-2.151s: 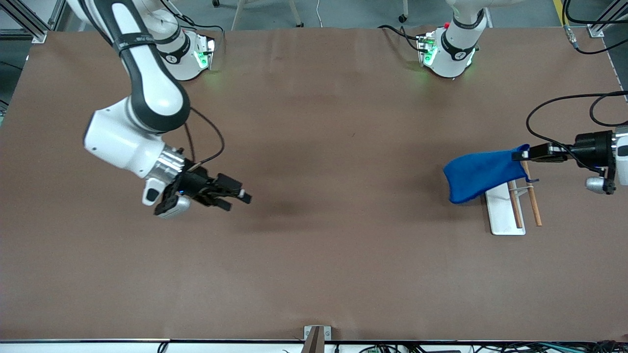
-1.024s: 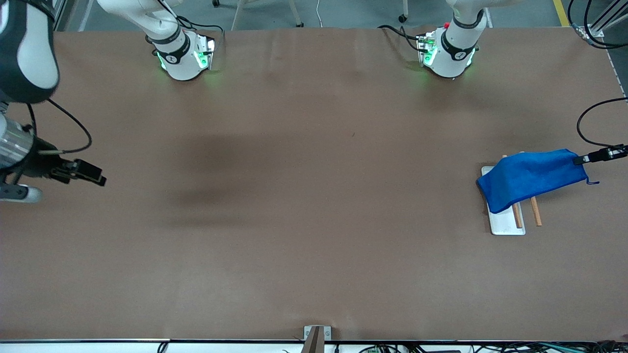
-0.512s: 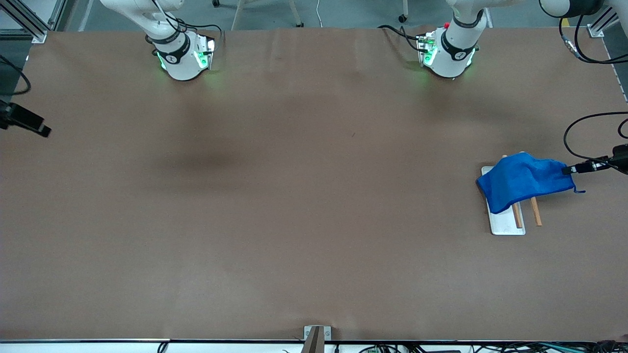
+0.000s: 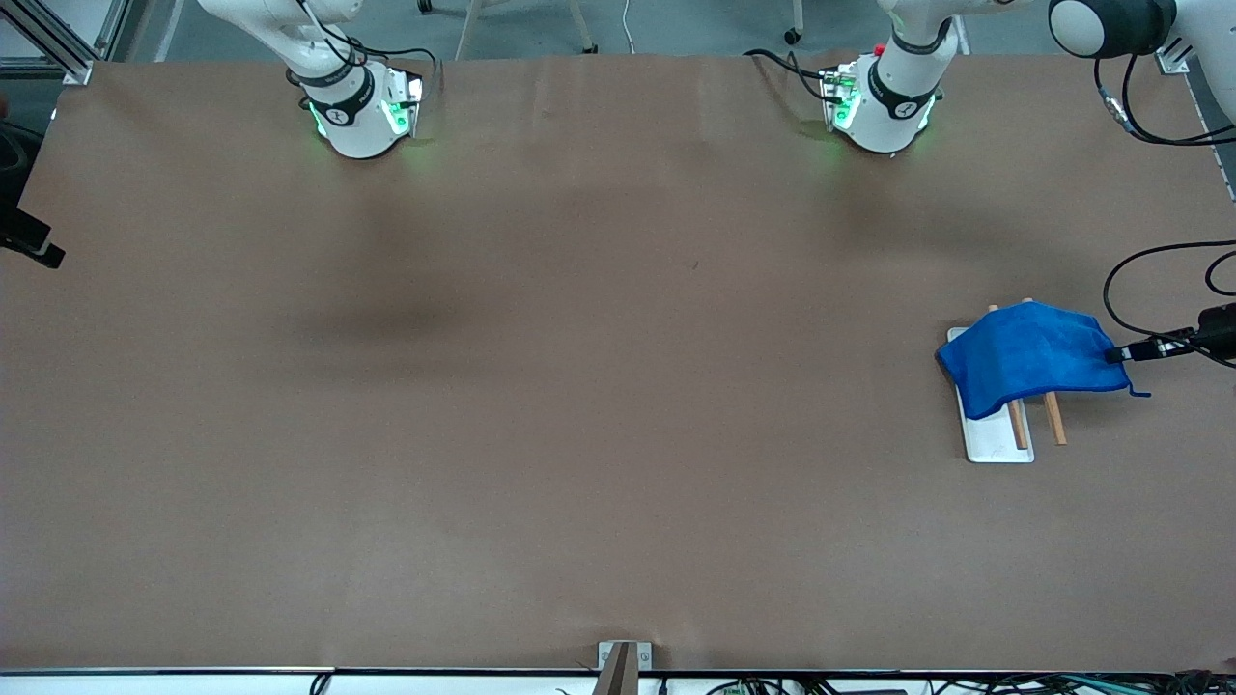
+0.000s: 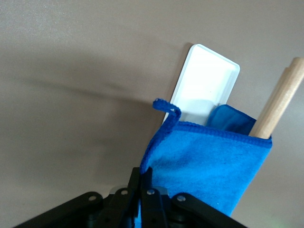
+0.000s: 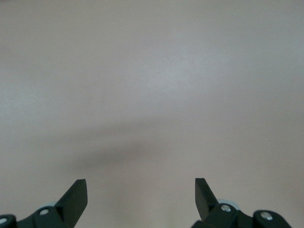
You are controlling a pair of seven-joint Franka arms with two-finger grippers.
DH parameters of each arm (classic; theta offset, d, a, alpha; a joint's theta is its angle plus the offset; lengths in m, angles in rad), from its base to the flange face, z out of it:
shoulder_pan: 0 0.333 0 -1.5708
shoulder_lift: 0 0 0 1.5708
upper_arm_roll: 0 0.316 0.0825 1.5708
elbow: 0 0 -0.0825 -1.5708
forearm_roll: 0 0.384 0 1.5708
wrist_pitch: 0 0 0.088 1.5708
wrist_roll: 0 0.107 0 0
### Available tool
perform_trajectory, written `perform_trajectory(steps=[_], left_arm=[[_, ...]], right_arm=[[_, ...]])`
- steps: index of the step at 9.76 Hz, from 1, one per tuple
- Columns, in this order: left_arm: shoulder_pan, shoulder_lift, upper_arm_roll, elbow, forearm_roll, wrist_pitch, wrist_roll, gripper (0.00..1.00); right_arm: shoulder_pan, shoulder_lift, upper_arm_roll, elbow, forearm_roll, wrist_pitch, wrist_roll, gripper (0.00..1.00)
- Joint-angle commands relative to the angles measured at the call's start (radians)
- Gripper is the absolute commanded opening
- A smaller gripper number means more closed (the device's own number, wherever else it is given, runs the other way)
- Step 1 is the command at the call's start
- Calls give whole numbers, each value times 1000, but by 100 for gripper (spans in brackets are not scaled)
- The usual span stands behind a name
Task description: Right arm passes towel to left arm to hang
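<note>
Soft blue towel (image 4: pixel 1028 359), draped over wooden-dowel rack (image 4: pixel 1053 421) on white tray (image 4: pixel 995 439), left-arm end; left gripper (image 4: pixel 1120 353) clamps its corner. Right gripper (image 6: pixel 141 190) spread, waiting at the right-arm edge.

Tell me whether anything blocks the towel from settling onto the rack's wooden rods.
Nothing visible does. The towel is already draped over the wooden rods above the white base, with the left gripper shut on its edge near the loop tag. The right gripper waits open over bare table.
</note>
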Motion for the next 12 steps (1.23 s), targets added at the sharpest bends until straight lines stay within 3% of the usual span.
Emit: perform_trajectory(steps=[1, 2, 3, 4, 7, 8, 12], left_arm=[[-9, 43, 5, 11, -22, 25, 2, 17], [-10, 43, 5, 11, -22, 25, 2, 35], [-10, 35, 5, 13, -22, 24, 5, 93], [-9, 15, 8, 37, 3, 22, 44, 100], [-33, -80, 8, 65, 32, 13, 74, 100], [-57, -138, 0, 62, 103, 15, 58, 100], [-50, -420, -236, -8, 450, 67, 28, 100]], right_arm=[[-22, 2, 17, 12, -7, 2, -7, 100], [-22, 6, 17, 13, -4, 2, -7, 100], [-22, 11, 17, 16, -4, 6, -7, 100], [-22, 11, 17, 15, -4, 21, -6, 100], [-22, 11, 17, 16, -4, 23, -6, 100], [-22, 11, 17, 16, -4, 23, -4, 100], [-22, 11, 17, 16, -4, 23, -4, 100]])
